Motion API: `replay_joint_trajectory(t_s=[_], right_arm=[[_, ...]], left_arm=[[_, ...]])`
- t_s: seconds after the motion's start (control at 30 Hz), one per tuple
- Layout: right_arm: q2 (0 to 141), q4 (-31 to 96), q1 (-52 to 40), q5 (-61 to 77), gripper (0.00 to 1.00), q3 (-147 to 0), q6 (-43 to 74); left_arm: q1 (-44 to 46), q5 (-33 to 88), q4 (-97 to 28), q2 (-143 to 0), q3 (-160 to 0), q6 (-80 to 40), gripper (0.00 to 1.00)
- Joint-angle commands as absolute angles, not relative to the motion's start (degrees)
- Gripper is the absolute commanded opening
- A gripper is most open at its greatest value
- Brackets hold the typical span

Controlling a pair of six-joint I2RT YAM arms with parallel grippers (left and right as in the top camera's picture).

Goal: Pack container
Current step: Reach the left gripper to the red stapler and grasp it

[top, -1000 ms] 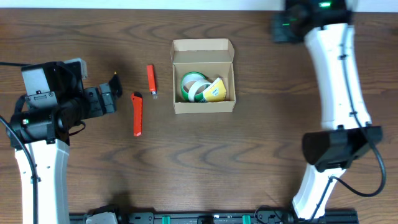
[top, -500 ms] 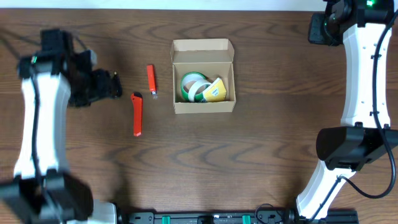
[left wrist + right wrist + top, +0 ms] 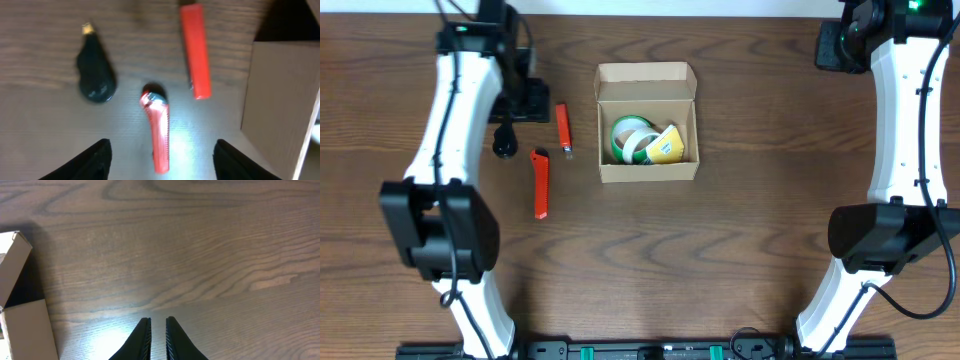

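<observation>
We are logging the container (image 3: 648, 171) sitting open on the bench (image 3: 720, 260), tape rolls (image 3: 632, 138) inside. Left hand (image 3: 162, 147) is hanging partly open over a red cutter (image 3: 157, 131); right hand (image 3: 158, 330) is sitting nearly closed, empty.

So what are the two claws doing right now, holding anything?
Left gripper: open, holding nothing.
Right gripper: shut, holding nothing.
</observation>
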State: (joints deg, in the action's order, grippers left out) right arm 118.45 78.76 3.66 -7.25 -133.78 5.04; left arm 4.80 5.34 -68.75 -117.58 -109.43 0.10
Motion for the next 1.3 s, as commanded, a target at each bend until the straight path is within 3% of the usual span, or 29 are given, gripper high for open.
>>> replay_joint_trajectory(t_s=[0.0,0.43,0.9,1.27], right_arm=[[118.13,78.63,3.33,-6.52,0.12,-133.91,5.76],[118.17,78.52,3.33,-4.43,0.11,-132.51,5.74],[118.17,78.30,3.33,-4.43,0.10,-132.51,5.74],[118.17,78.24,3.33,-4.40,0.09,-132.51,5.74]], left_arm=[[6.90,3.81,-67.02,-120.62,-110.41,-0.78,0.64],[10.00,3.18,-60.75,-128.16,-110.41,-5.39,0.66],[9.96,2.81,-59.22,-133.34,-110.41,-7.90,0.55],[9.93,4.47,-57.69,-134.41,-110.41,-8.40,0.52]])
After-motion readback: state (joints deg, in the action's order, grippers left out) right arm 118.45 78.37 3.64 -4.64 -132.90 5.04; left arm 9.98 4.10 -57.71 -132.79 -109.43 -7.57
